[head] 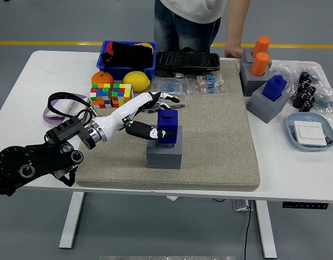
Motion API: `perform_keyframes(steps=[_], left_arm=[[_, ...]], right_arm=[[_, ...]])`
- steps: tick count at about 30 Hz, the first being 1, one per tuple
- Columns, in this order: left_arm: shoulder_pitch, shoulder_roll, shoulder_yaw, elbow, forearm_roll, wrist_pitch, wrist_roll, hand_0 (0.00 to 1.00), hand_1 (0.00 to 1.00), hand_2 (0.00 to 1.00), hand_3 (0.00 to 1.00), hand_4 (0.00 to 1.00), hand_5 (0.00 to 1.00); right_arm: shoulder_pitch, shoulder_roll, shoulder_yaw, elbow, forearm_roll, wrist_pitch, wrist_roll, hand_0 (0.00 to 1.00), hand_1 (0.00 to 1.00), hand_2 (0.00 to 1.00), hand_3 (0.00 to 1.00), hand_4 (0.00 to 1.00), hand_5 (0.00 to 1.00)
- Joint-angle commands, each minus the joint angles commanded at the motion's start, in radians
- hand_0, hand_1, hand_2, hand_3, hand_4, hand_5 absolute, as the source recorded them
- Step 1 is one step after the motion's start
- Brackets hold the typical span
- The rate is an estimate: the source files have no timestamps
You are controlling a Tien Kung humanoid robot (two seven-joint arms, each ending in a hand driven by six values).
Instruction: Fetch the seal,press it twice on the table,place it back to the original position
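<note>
Left hand at blue stamp on grey block, fingers spread, not grasping. Stamp looks rigid, light, smooth; best gripped across flat sides.

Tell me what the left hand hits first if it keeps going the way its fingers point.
Probably the blue seal on its grey base: the left hand points right at it, thumb beside it; contact is unclear from this view.

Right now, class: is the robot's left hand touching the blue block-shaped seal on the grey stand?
Touching: head view shows the left hand's thumb against the seal's side.
</note>
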Motion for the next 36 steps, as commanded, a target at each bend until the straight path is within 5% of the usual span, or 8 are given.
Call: perform_keyframes(steps=[21, 36], left_arm=[[0.004, -0.03, 0.026, 0.074, -0.005, 0.02, -0.021, 0.657, 0.464, 0.439, 0.779, 0.518, 0.002], [0.015, -0.037, 0.023, 0.075, -0.014, 0.028, -0.028, 0.657, 0.466, 0.439, 0.774, 0.523, 0.002]], right_arm=[[0.003, 0.0, -0.029, 0.005, 0.016, 0.0, 0.001, 0.783, 0.68, 0.658, 0.614, 0.784, 0.439], [0.005, 0.001, -0.035, 0.006, 0.021, 0.002, 0.0, 0.782, 0.68, 0.658, 0.614, 0.785, 0.44]])
